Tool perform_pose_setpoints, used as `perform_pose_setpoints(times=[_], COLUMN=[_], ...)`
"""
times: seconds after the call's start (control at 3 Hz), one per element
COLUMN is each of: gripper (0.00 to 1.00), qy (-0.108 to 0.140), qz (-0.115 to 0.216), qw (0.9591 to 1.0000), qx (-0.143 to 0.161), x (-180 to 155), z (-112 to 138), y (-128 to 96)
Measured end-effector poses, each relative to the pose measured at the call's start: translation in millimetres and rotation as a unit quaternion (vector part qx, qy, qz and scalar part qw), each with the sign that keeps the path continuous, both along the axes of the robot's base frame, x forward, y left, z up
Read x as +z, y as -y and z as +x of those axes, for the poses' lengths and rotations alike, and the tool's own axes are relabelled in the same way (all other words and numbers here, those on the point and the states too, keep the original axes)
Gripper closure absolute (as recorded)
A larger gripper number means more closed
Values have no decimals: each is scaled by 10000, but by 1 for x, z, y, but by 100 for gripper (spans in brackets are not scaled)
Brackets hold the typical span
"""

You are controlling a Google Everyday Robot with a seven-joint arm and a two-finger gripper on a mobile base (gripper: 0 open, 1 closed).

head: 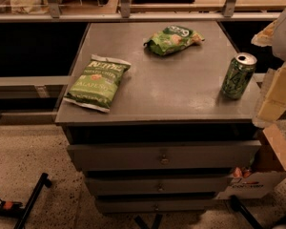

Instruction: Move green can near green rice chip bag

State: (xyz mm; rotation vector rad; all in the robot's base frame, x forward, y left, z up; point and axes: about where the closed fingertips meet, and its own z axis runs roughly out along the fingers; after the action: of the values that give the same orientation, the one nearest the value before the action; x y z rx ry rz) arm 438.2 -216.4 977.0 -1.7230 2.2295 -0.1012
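Fingers hang far right of the rice chip bag, beyond the green can; they are open and grip nothing | green can upright on desk, well apart from that bag, toward its front-right | we judge nothing done: grasp and carry both left.

1 tall green metal can; 2 green plastic chip bags – flat one, crumpled one; 1 grey bench w/ 3 drawers; 1 pale gripper, right edge.
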Motion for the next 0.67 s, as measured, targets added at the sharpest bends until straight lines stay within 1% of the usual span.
perform_pose_setpoints(times=[0.33,0.67], gripper=[0,0], qy=[1,60], qz=[1,85], qw=[10000,9999], qx=[-1,-82], x=[0,4], z=[0,4], y=[0,4])
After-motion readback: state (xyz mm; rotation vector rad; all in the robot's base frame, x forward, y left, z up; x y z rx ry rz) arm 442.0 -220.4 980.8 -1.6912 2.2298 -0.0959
